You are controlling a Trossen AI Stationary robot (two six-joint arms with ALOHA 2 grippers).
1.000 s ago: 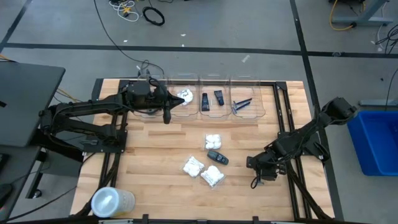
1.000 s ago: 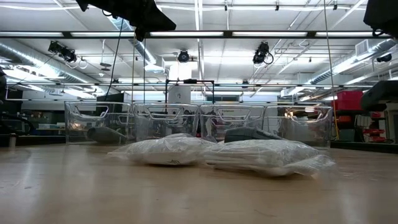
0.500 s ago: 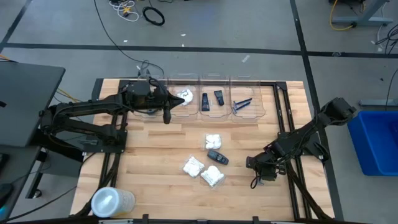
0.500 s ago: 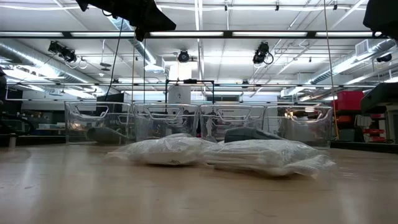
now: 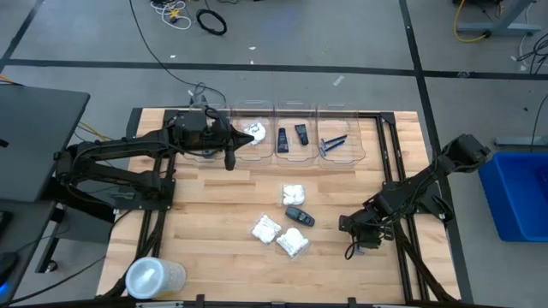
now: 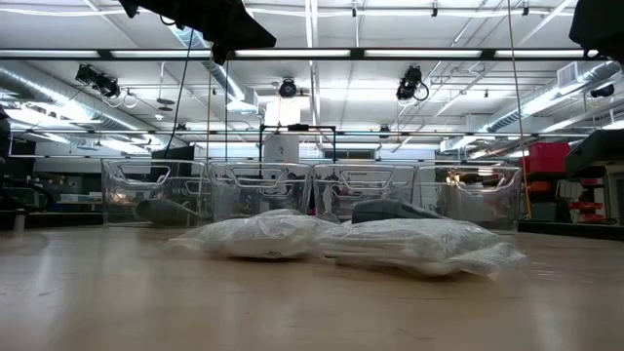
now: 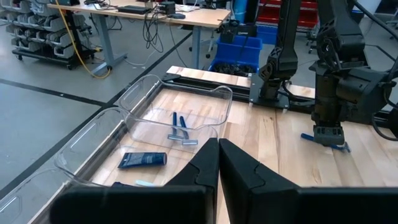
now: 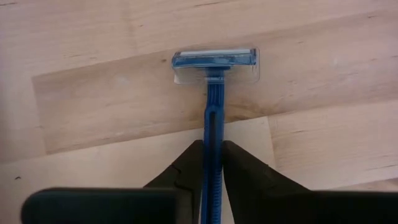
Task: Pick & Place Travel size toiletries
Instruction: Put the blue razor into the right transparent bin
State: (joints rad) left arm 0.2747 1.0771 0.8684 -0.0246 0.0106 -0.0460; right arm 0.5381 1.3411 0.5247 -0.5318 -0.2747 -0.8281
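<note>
Lying mid-table: three white packets [image 5: 279, 229], one dark case [image 5: 299, 216].

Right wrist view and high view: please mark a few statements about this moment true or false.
1. The right tool has its fingers on either side of a blue razor handle lying on the table. True.
2. The left tool is wide open. False: its fingers are shut together, holding nothing.
3. Three white packets and a dark case lie loose mid-table. True.
4. The round container sits among the clear bins. False: it stands at the table's near left corner.
5. One bin holds razors. True.
</note>
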